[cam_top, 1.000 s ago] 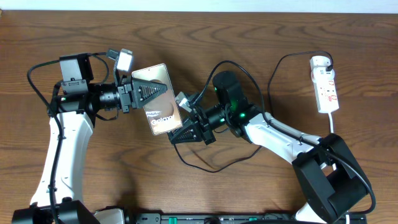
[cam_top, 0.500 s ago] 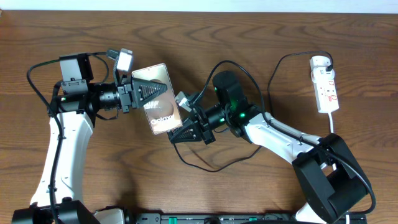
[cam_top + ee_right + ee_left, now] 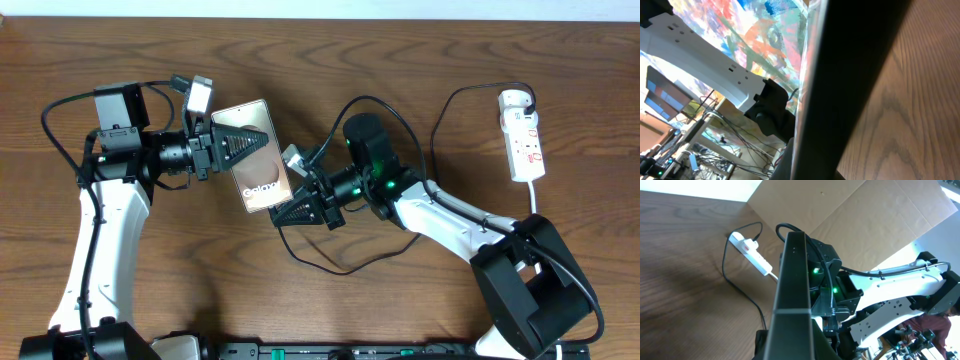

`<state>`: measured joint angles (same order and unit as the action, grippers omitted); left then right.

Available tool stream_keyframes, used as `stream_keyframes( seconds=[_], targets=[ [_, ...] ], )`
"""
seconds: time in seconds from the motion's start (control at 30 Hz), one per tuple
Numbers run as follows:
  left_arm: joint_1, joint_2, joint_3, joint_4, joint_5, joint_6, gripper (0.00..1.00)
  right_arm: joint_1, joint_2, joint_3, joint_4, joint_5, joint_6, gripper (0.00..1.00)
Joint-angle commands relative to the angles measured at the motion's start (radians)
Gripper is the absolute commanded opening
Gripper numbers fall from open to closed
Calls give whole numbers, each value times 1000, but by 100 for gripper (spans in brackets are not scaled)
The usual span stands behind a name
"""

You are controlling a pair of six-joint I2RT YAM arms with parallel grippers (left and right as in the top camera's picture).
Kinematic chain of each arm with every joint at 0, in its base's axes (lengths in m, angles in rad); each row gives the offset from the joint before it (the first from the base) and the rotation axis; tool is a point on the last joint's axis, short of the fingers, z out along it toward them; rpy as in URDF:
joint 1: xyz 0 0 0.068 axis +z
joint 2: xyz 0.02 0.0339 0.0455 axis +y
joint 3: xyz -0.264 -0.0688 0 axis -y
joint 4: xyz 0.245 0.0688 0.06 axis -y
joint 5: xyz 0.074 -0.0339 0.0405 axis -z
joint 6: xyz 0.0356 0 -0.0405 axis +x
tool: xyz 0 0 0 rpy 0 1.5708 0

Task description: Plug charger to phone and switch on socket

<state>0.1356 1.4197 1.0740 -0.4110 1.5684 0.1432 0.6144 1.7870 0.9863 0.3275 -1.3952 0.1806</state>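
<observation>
Starting overhead: seeing the phone [image 3: 265, 185] held up over the table [image 3: 400, 60], a bit toward 9 o'clock from centre, screen side up, clamped from its 9 o'clock edge by the left gripper [image 3: 245, 148]. Spotting the right gripper [image 3: 290, 215] at the phone's 5 o'clock corner, pinched tight, apparently on the charger [image 3: 335, 272], judging by the cable looping straight into it. Can't make out the tip itself. Finding the socket [image 3: 524, 135] way out at 3 o'clock, well apart from both arms.

Moving to the left wrist: looking along the phone [image 3: 792, 290] edge-on, with the socket [image 3: 751, 250] up at 10 o'clock and a black lead running off it.

Checking the right wrist: the phone's dark edge [image 3: 840, 85] across the frame, no port or plug showing.

Guessing mid plug-in here, with no way to confirm a seated tip. Still need to flip the switch after that.
</observation>
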Motion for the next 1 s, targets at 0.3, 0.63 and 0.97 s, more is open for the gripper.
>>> stream_keyframes(
  seconds=[0.3,0.63,0.97],
  targets=[
    [-6,-2,10,2,-37,32,7,-41,-8,24,29,2,10,1],
    [-6,-2,10,1,-36,32,7,-47,-8,24,86,6,51,1],
    [-6,-2,10,1,-36,32,7,-51,-8,24,100,6,55,1]
  ],
)
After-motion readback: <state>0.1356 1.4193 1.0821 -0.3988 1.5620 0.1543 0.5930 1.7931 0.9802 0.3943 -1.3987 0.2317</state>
